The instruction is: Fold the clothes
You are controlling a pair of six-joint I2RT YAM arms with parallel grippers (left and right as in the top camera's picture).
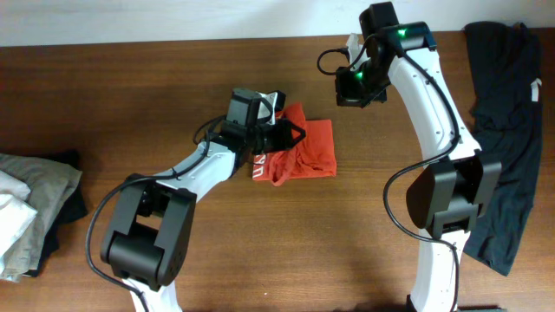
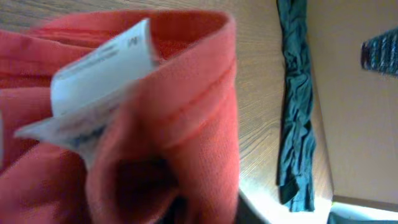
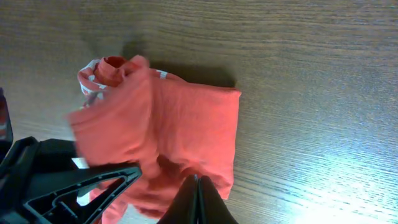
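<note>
Jaws: my left gripper (image 1: 289,132) at red shirt (image 1: 305,152), grip unclear | right gripper (image 3: 198,194) pinched closed, empty | brown wood-grain table (image 1: 130,87), black garment (image 1: 507,104) over right edge

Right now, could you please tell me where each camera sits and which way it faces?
Overhead: above the table, looking down; both arms, red-orange T-shirt and black garment show.
Left wrist: on the left arm, close against the T-shirt's white tag; fabric mostly hides the left gripper.
Right wrist: raised on the right arm, looking down on the T-shirt; its shut right gripper shows.
Shared: all see the T-shirt; overhead and left wrist, the black garment.
</note>
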